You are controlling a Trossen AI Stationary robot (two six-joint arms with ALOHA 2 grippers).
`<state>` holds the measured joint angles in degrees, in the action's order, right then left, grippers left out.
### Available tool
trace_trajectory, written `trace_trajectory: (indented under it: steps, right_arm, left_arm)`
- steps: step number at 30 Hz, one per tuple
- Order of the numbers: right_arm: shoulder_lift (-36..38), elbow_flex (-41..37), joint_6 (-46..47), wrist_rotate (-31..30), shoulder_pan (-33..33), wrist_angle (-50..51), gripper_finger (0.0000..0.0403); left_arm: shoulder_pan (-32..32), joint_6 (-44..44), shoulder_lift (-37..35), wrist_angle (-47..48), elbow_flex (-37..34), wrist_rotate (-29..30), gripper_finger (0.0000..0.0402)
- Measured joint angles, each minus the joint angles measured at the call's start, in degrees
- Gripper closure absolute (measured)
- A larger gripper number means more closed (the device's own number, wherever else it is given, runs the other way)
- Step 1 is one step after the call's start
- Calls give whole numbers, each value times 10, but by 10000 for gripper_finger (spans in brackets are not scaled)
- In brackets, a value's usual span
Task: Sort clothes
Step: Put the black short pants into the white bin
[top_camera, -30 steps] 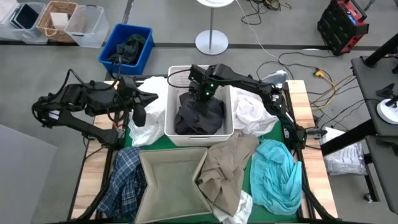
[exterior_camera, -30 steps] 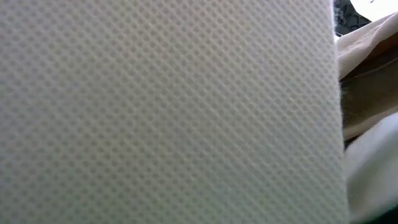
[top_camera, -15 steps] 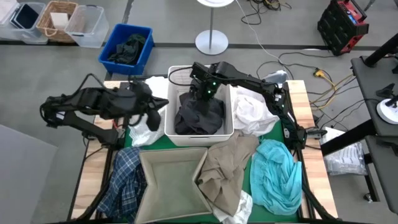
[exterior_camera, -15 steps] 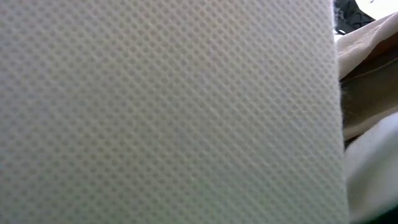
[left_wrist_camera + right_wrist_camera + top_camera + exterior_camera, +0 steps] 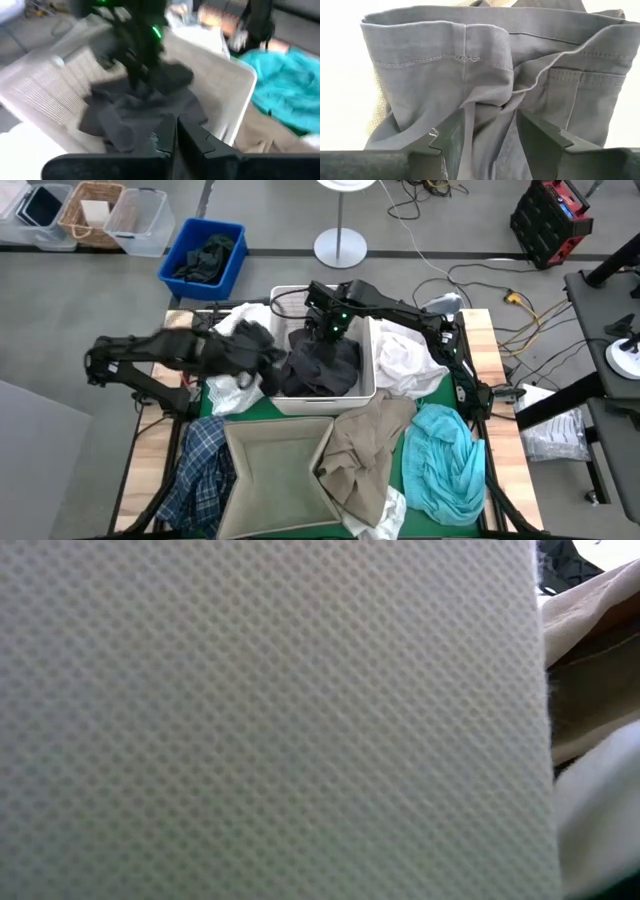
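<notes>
The grey garment (image 5: 320,365) lies heaped in the white bin (image 5: 370,385) mid-table. The right gripper (image 5: 487,132) hangs just over it, fingers spread with cloth between them. The left gripper (image 5: 175,131), fingers pressed together on nothing, reaches over the bin's left rim.

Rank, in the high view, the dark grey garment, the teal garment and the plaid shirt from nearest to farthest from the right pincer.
Right pincer is over the white basket.
1. Dark grey garment: in the basket, right under it.
2. Teal garment: table's right side, near edge.
3. Plaid shirt: left near corner; close to the teal one, only slightly farther.
</notes>
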<state>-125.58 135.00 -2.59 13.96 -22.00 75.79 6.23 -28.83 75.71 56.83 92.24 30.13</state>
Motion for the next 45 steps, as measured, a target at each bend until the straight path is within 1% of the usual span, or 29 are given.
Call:
trace_trajectory:
  steps: [3, 9, 14, 25, 31, 35, 39, 45]
  right_arm:
    - [0, 0, -2, 0, 0, -8, 236]
    - [0, 0, 0, 0, -1, -14, 231]
    - [0, 0, 0, 0, -1, -16, 227]
    - [0, 0, 11, 0, -1, -30, 239]
    - [0, 0, 11, 0, -1, -33, 234]
    - [0, 0, 11, 0, -1, -41, 232]
    - [0, 0, 11, -2, -1, -44, 238]
    - [0, 0, 10, -5, -3, -44, 247]
  left_arm:
    - [-3, 27, -16, 4, 1, 15, 402]
    - [-2, 63, -20, 4, -1, 39, 402]
    - [-3, 65, -15, 10, -1, 39, 402]
    - [-4, 65, -20, 22, -1, 40, 402]
    - [-4, 65, -23, 26, -1, 40, 402]
    - [-5, 65, -23, 28, -1, 67, 402]
    - [-6, 65, -23, 28, -1, 99, 402]
    - [-6, 64, -23, 28, -1, 105, 402]
